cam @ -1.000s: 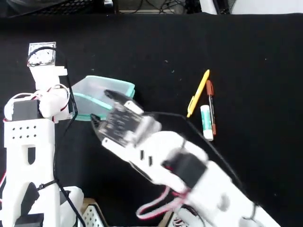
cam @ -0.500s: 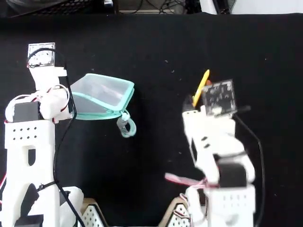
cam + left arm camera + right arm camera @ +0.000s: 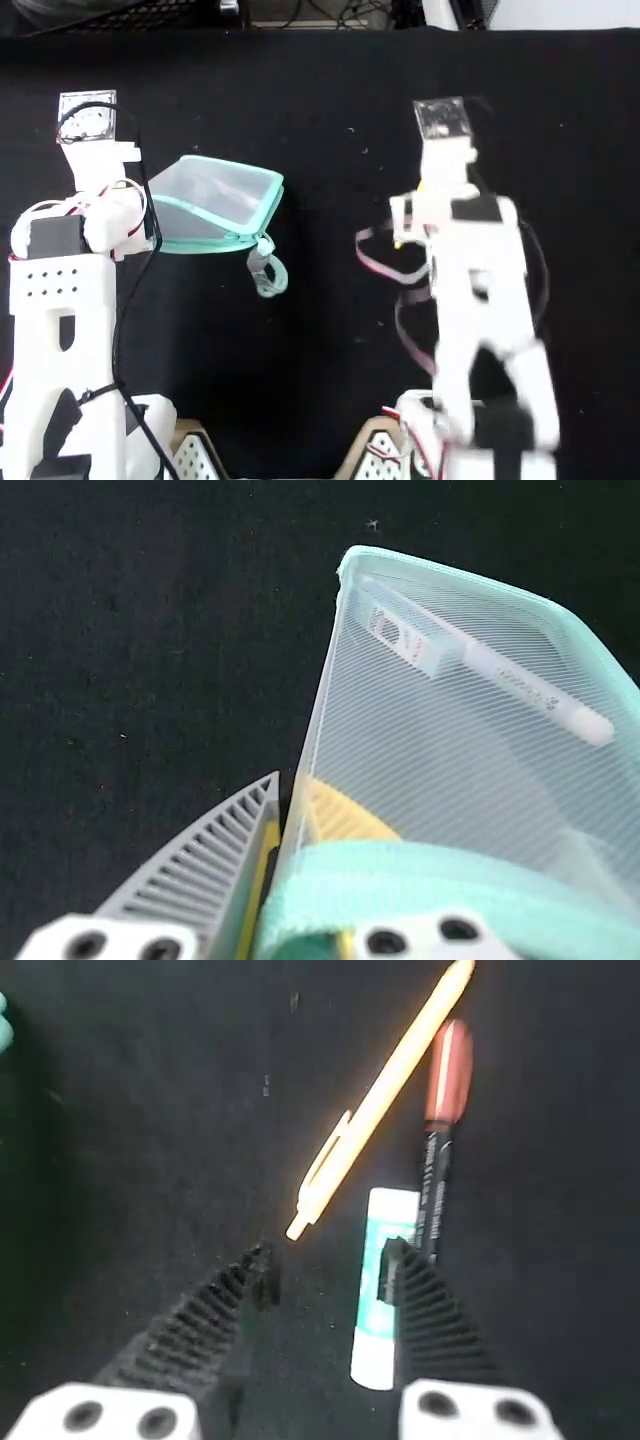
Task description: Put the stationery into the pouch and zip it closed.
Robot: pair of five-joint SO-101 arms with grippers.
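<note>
Pouch (image 3: 450,780), white pen (image 3: 500,675) inside, print (image 3: 522,685) illegible

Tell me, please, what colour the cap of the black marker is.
The cap of the marker is reddish-brown; the right wrist view shows it best.

I see my left arm (image 3: 60,300) folded upright near the tabletop's (image 3: 330,90) left edge. Its end effector (image 3: 300,825) is clamped on the rim of the pouch (image 3: 450,780). My right arm (image 3: 478,290) stretches forward, wrist tilted down, and its end effector (image 3: 328,1253) hangs with the fingers spread apart, nothing between them.
</note>
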